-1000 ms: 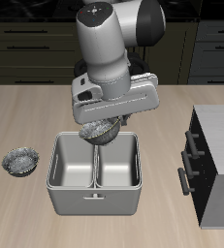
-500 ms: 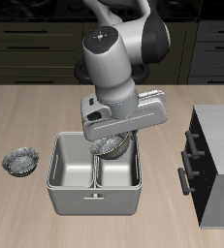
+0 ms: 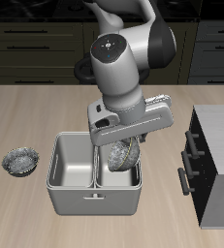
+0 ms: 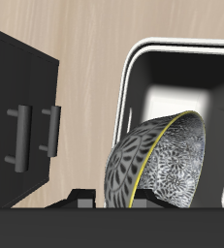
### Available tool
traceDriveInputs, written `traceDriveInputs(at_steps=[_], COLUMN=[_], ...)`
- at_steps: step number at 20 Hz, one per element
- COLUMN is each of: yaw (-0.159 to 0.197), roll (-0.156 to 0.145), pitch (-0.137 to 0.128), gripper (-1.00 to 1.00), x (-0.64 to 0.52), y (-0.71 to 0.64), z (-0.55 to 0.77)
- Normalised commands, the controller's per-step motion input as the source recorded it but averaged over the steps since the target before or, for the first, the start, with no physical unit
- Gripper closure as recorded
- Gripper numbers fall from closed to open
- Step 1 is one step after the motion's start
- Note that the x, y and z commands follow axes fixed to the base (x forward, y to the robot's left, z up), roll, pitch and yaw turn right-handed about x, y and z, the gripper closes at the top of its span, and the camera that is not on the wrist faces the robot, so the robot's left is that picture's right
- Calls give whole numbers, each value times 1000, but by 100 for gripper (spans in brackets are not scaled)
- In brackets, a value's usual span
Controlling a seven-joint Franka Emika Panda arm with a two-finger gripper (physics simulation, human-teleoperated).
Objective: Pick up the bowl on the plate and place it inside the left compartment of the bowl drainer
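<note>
Whereas one second ago the bowl (image 3: 120, 155) hangs over the back rim of the bowl drainer (image 3: 94, 199), we now see it lower and tilted steeply on edge, dipping into a well. Reading the ext. view left to right: a second bowl (image 3: 21, 160) sits on the table beside the drainer; then the drainer's first well, empty; then the centre wall; then the well receiving the carried bowl; then the dark cabinet (image 3: 212, 165) w/ bar handles. We judge that well to be the left compartment as the task counts it, i.e. transport is nearly done and release is under way. The plate is not visible in either view. The gripper (image 3: 121, 145) is opening to let go of the bowl, which hangs clear of the well floor as far as we can tell. In the wrist view the bowl (image 4: 162, 165) fills the space below the fingers, its rim edge-on, w/ the drainer wall (image 4: 133, 77) just behind; the fingertips themselves show at the bottom edge.
</note>
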Motion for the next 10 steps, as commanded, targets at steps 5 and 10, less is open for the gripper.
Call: traceDriveInputs(at_steps=[5, 10], yaw=[-1, -14], roll=[-10, -8], pitch=[6, -5], gripper=[-100, -100], x=[-50, -91], y=[-42, -74], z=[-24, 22])
